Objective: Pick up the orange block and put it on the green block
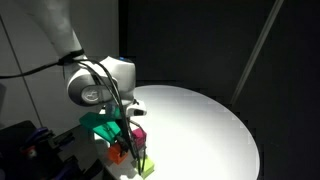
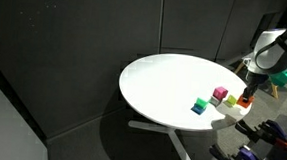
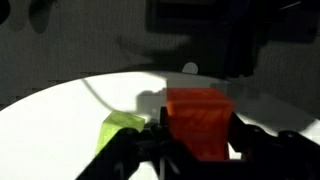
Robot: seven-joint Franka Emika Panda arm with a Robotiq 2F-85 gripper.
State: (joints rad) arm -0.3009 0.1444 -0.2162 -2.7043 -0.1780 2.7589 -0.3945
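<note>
The orange block (image 3: 199, 118) sits between my gripper's (image 3: 200, 140) two dark fingers, which press on both its sides. In both exterior views the gripper (image 1: 121, 148) (image 2: 246, 93) reaches down over the orange block (image 1: 117, 155) (image 2: 244, 101) near the edge of the round white table. I cannot tell whether the block is off the surface. The green block (image 2: 198, 106) stands on the table farthest from the gripper, past the other cubes. It is out of the wrist view.
A lime cube (image 3: 124, 126) (image 2: 230, 99) (image 1: 147, 168) lies below and to one side of the orange block. A magenta cube (image 2: 219, 94) (image 1: 140, 133) stands between the lime cube and the green block. The white table (image 2: 164, 76) (image 1: 200, 120) stands before dark walls.
</note>
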